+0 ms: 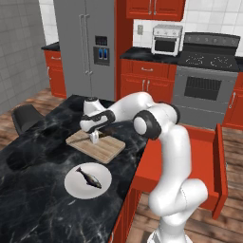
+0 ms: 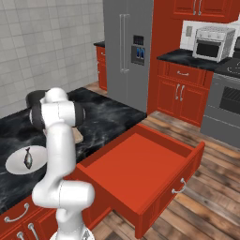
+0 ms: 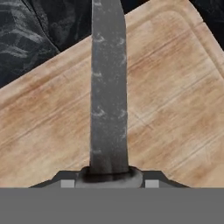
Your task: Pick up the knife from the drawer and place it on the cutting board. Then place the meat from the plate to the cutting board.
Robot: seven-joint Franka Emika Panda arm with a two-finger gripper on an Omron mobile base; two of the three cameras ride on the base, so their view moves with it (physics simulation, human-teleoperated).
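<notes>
My gripper (image 1: 95, 138) hangs low over the tan cutting board (image 1: 96, 146) on the black island counter. It is shut on the knife (image 3: 108, 100). In the hand view the grey blade runs from between my fingertips (image 3: 65, 183) across the board's wood (image 3: 175, 109). Whether the blade touches the board I cannot tell. The meat, a small dark fish (image 1: 89, 176), lies on the white plate (image 1: 73, 187) just in front of the board. The red drawer (image 1: 182, 161) stands pulled open to the right of the island, its red inside (image 2: 140, 171) bare. The plate (image 2: 14, 164) and the fish (image 2: 28, 158) also show at left.
A dark round stool (image 1: 26, 118) stands at the island's far left corner. A steel fridge (image 1: 88, 45), red cabinets, a toaster oven (image 1: 166, 40) and a stove (image 1: 206, 76) line the back wall. The open drawer juts out over the wooden floor (image 2: 211, 187).
</notes>
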